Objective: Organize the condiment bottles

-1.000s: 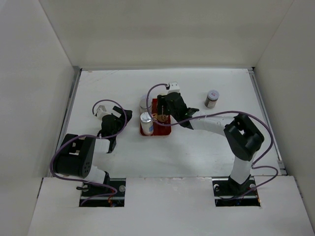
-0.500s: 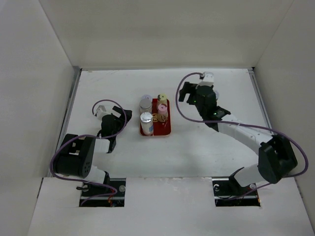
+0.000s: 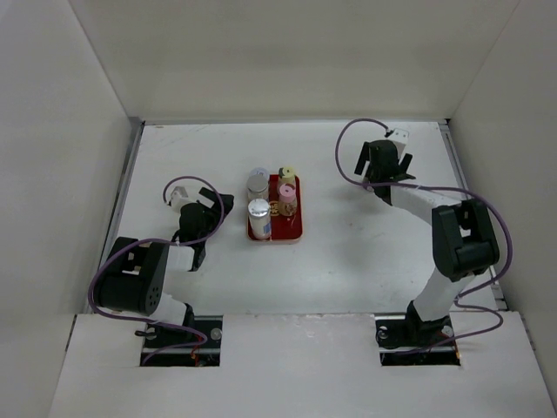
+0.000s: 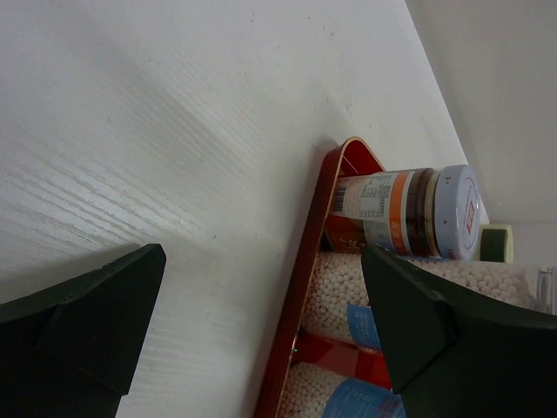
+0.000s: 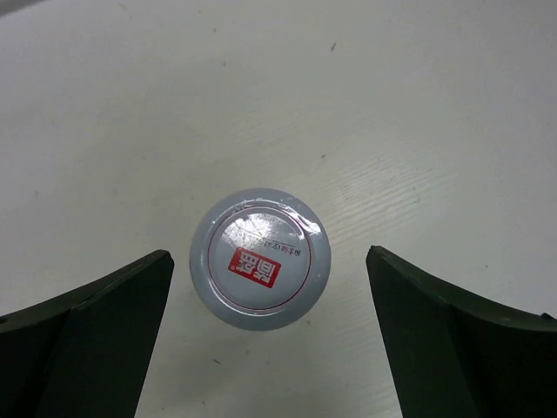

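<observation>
- Step in hand: pre-grasp on the last stray bottle. The silver-capped jar [image 5: 261,259] stands upright on the tabletop [image 3: 348,244], far right, well apart from the red tray [image 3: 296,230].
- Right end effector [image 3: 381,164] is directly above it, jaws wide apart and empty, jar centred between them.
- Five other bottles [image 3: 259,212] are grouped at the tray.
- Left end effector [image 4: 261,313] is open and empty, beside the tray's left rim.
- Next, likely: descend, close below the cap, lift, carry to the tray.

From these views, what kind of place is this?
Likely a robot test cell: plain white walls box in a white table, two arms stand at its near edge, and condiment bottles and a red tray serve as props.
</observation>
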